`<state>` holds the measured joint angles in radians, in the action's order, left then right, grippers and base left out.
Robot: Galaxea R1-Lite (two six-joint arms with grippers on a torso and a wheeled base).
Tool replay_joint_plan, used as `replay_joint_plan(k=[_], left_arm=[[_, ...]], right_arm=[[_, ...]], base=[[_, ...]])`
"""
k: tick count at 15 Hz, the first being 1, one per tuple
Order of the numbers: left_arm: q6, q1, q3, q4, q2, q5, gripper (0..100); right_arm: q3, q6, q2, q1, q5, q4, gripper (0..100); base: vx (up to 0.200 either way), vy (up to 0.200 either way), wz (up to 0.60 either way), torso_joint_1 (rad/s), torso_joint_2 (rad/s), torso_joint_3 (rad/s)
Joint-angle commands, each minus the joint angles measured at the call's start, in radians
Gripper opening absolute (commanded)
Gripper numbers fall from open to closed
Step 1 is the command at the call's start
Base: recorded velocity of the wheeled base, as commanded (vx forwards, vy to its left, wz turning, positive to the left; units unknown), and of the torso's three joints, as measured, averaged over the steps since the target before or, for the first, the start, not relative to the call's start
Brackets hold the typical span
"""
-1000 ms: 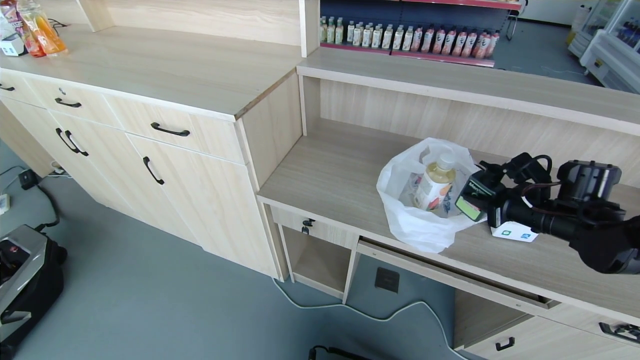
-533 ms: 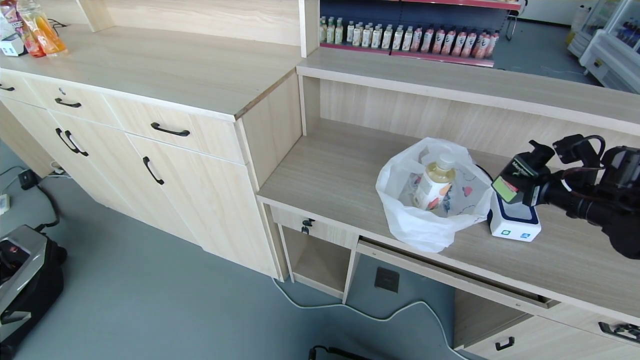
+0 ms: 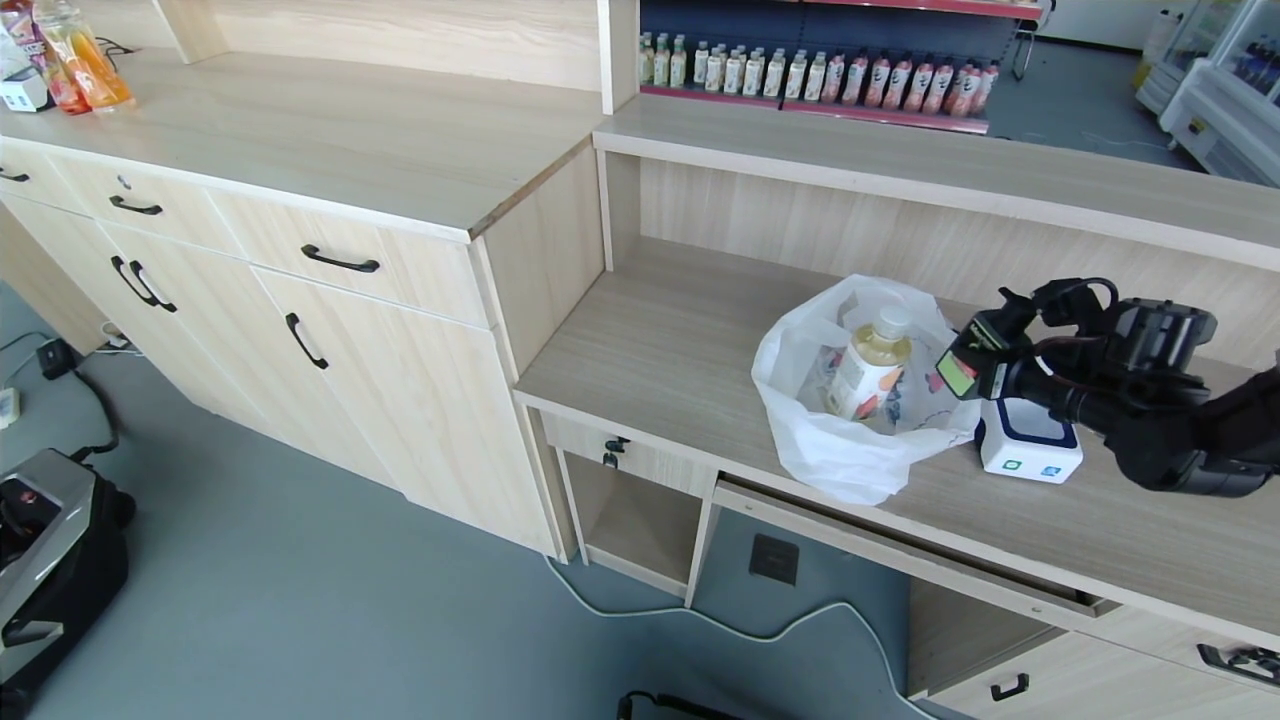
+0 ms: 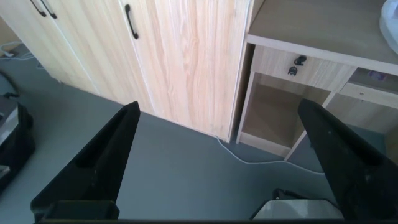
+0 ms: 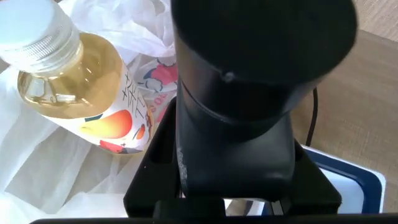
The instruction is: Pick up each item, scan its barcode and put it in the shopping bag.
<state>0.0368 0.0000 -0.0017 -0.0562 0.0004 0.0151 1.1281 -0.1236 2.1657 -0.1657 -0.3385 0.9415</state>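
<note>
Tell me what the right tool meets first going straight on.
Probably the near wall of the shopping bag, touched by the black can in the right tool; the bottle stands beyond. Depth unclear.

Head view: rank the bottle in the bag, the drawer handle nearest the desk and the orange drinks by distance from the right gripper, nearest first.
1. Bottle, in the bag beside the right gripper.
2. Drawer handle, on the cabinet to its left.
3. Orange drinks, far-left counter corner.

The counter [image 3: 680, 350] is overlooked from high up in the head view. The bottle [image 3: 872, 372] beside the right gripper [image 3: 975, 355] is shared with the close right wrist view. The floor [image 4: 186, 174] is faced past the left gripper [image 4: 219, 109].
</note>
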Motion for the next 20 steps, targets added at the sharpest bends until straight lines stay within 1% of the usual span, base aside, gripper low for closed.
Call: replay_joint_plan(k=[1, 7, 20], left_arm=[[0.000, 0.000, 0.000, -0.001, 0.000, 0.000, 100], [0.000, 0.000, 0.000, -0.001, 0.000, 0.000, 100], [0.000, 0.000, 0.000, -0.001, 0.000, 0.000, 100]], right_arm=[[0.036, 0.001, 0.062, 0.006, 0.000, -0.001, 0], [0.098, 0.022, 0.115, 0.045, 0.001, -0.001, 0], [0.094, 0.001, 0.175, 0.041, 0.009, 0.016, 0]], base=[[0.000, 0.000, 0.00, 0.000, 0.00, 0.000], [0.000, 0.000, 0.00, 0.000, 0.00, 0.000], [0.000, 0.000, 0.00, 0.000, 0.00, 0.000]])
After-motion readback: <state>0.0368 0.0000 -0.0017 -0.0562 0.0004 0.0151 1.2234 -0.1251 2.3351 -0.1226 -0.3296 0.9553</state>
